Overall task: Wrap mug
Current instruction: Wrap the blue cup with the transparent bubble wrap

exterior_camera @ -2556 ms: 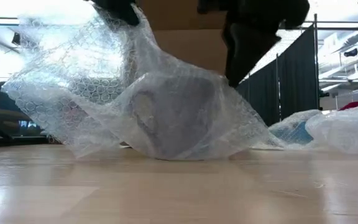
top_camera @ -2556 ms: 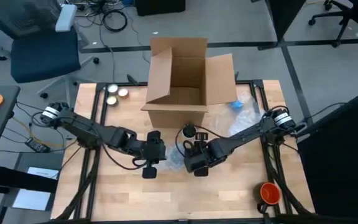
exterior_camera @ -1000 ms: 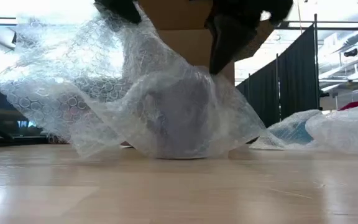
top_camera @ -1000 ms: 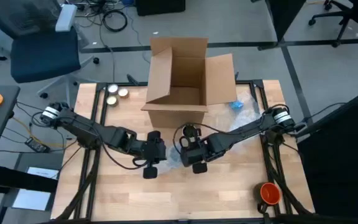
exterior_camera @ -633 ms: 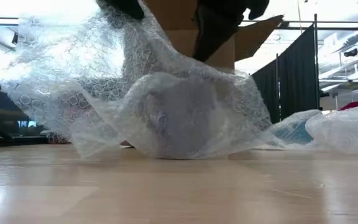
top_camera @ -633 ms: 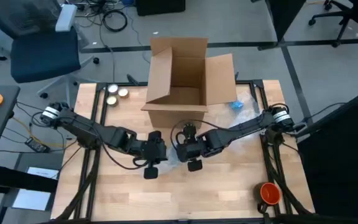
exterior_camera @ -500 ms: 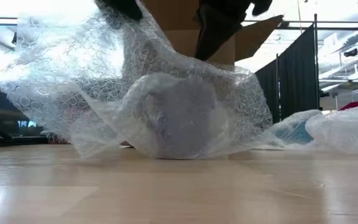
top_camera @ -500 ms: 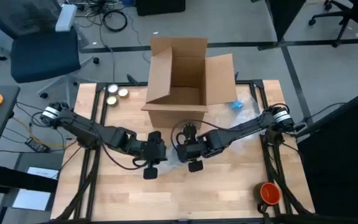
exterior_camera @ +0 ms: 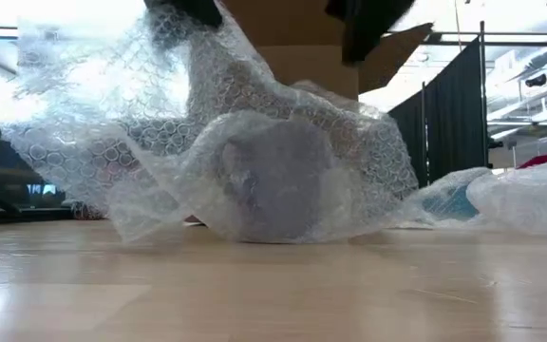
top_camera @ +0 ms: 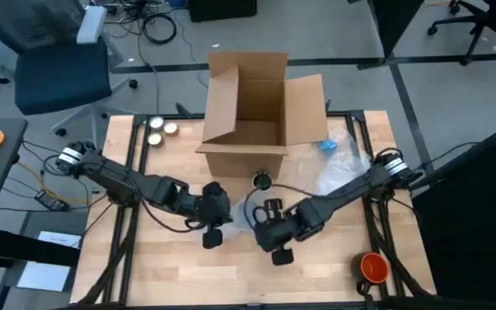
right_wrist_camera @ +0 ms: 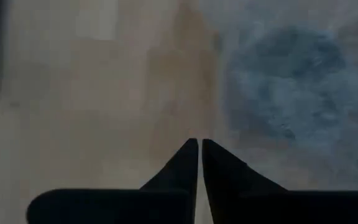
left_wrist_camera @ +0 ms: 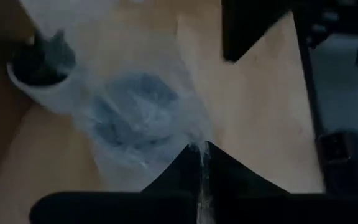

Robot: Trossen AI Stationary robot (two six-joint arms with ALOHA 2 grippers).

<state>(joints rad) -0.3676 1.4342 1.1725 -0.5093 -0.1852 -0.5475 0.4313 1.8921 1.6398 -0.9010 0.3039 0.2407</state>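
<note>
Right claw has pulled back from over the mug toward the table's near side and sits just beside the bundle, fingers pressed together with nothing visible between them in its wrist view; half a second ago it was right up against the left one. Left claw hasn't shifted, fingers clamped on an edge of the bubble wrap, holding that sheet lifted so it tents up from the table. Mug sits on the wooden table under the wrap, between the two claws and just ahead of the left one, a grey shape through the plastic. Open cardboard box stands beyond both claws. Handling guess: wrap is light, floppy and slick, springs open when let go, so grab it at a loose free edge and pinch hard. Mug is rigid, heavier, probably breakable, likely to roll or slide inside the plastic if the sheet gets tugged, so pull gently.
</note>
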